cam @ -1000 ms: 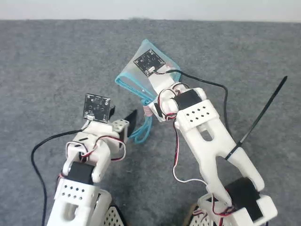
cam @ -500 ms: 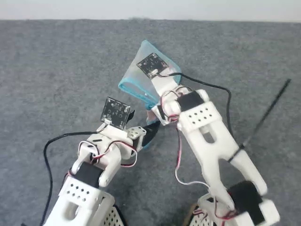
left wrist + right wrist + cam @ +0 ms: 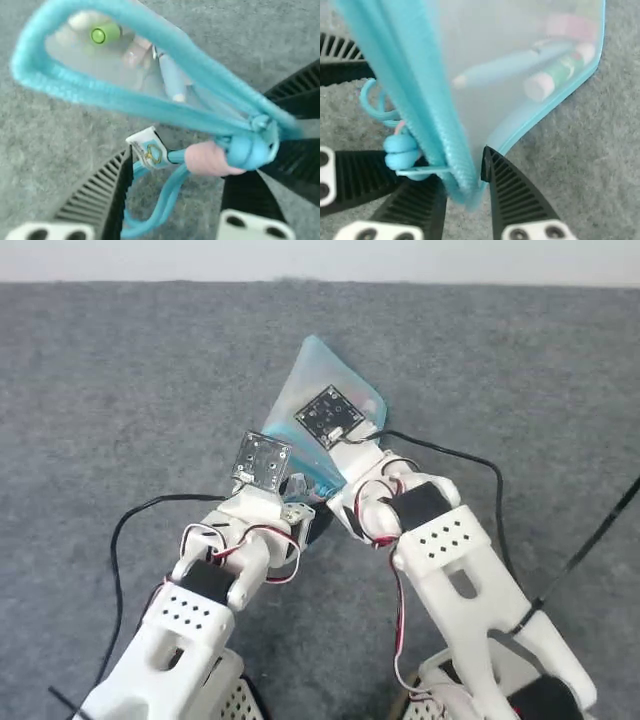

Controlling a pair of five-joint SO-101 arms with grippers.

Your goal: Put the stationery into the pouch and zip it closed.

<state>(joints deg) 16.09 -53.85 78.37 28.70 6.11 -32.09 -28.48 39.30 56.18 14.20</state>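
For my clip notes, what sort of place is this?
Probably a robotics test bench: two white plastic robot arms with bare wiring, a grey felt-like table cover, and a translucent blue zip pouch.

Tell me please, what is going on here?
The right pincer clamps a blue pouch by its zipper edge at one end. The left pincer stands open around the zipper pull. The mouth is open, with a green-capped marker and a blue pen inside, so zipping is not yet done.

No legible words or numbers, small white tag (image 3: 148, 151) on the pouch (image 3: 125, 102) cord, gold emblem (no letters discernible)
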